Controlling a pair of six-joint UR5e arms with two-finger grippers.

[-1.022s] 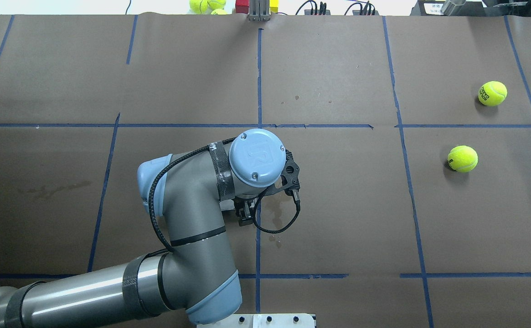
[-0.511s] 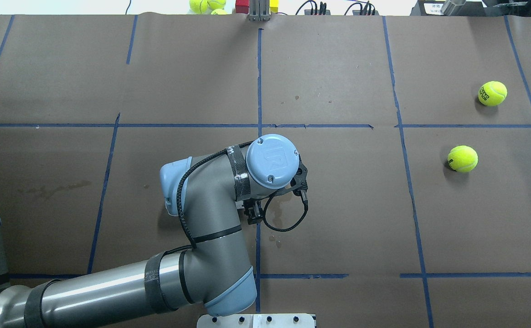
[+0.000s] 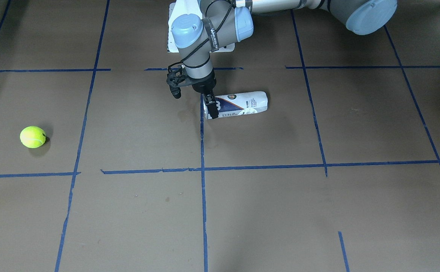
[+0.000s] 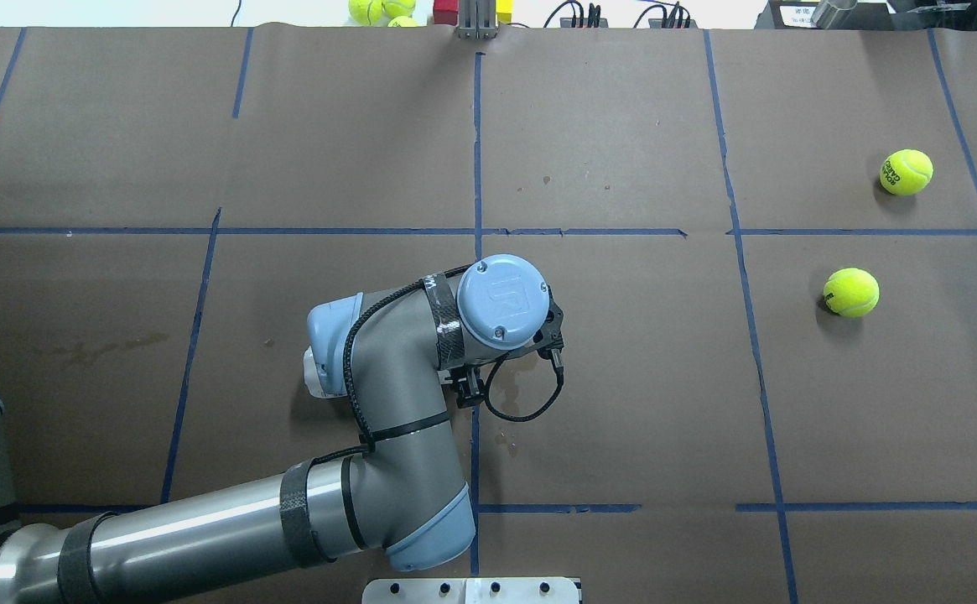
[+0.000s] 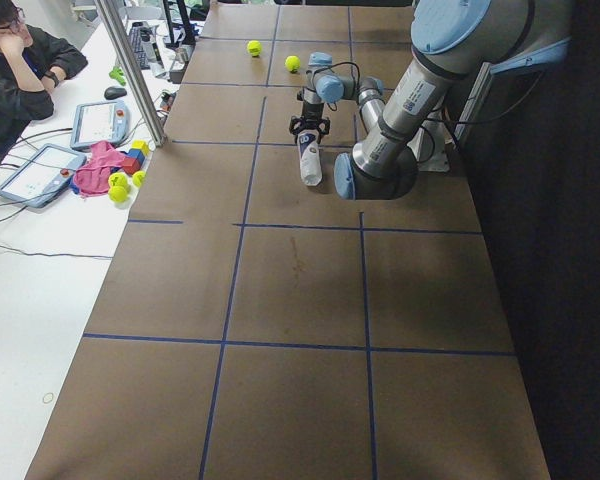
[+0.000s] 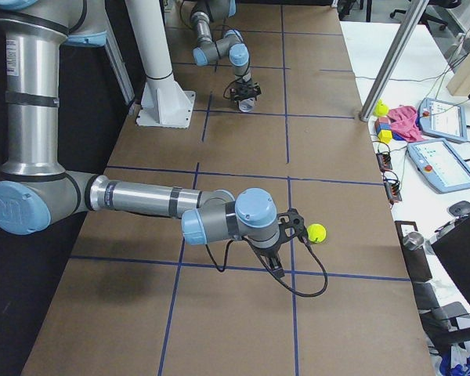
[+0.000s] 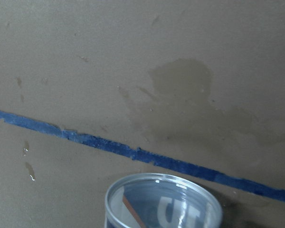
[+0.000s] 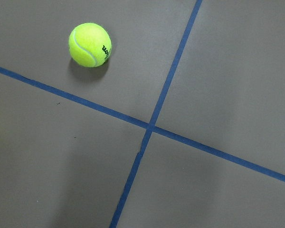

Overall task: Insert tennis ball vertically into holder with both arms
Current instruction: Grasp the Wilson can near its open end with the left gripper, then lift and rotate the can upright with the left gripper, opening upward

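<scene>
The holder [image 3: 242,105], a clear tube with a white and navy label, lies on its side near the table's middle, with its open metal rim [image 7: 164,202] toward the centre tape line. My left gripper [image 3: 211,109] hangs over that rim end, fingers straddling it and apparently open. In the overhead view my left arm [image 4: 387,419] hides most of the tube. Two tennis balls [image 4: 851,292] [image 4: 906,172] lie on my right side. My right gripper [image 6: 276,269] hovers well above the table beside one ball [image 6: 316,232], which also shows in the right wrist view [image 8: 89,45]. I cannot tell whether it is open or shut.
Spare balls and coloured blocks [image 4: 383,10] sit beyond the table's far edge. The white pedestal [image 6: 160,70] stands at the robot's side. An operator [image 5: 10,60] sits at a side desk with tablets. Blue tape lines cross the brown table.
My left arm has come down and is still moving, with the gripper over the tube's open end. The two balls have not moved.
</scene>
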